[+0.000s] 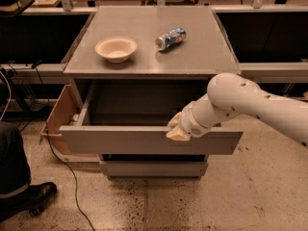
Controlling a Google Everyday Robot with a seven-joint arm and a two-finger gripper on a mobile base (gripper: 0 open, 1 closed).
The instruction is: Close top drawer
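The top drawer [120, 139] of the grey cabinet [149, 57] stands partly open, its plain flat front out from the cabinet and its inside bare as far as I can see. My gripper [177, 129] sits at the upper edge of the drawer front, right of its middle, touching it. The white arm [240, 102] reaches in from the right.
A cream bowl [116, 48] and a crushed can [170, 38] lie on the cabinet top. A lower grey drawer [154, 168] shows under the top one. A wooden box [57, 124] stands left of the cabinet. A person's leg and shoe [24, 191] are at bottom left, with a cable on the floor.
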